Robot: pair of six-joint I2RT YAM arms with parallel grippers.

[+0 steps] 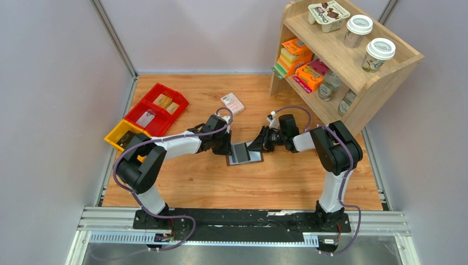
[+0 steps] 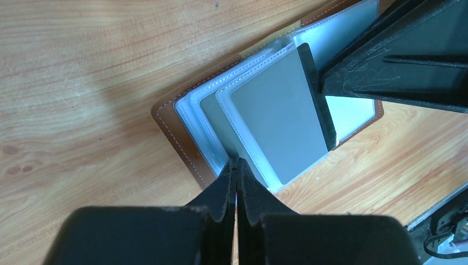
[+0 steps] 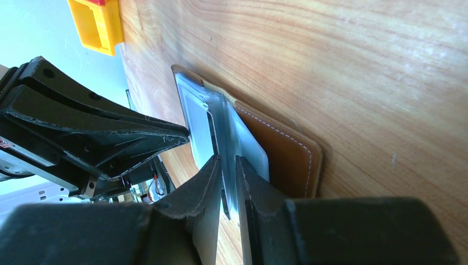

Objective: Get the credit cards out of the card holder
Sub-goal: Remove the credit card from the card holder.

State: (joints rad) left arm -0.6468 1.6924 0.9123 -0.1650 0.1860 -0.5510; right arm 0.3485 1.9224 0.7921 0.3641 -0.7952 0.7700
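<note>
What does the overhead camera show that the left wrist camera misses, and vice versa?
Only overhead: the wooden shelf of cups and snack packs, the red and yellow plastic bins, the pink-and-white patterned box, the whole left arm and right arm. Only the left wrist: the left gripper shut at the edge of the sleeves. Both: the clear plastic sleeves, a grey credit card with a black stripe inside one, the brown leather card holder lying open on the wooden table.
</note>
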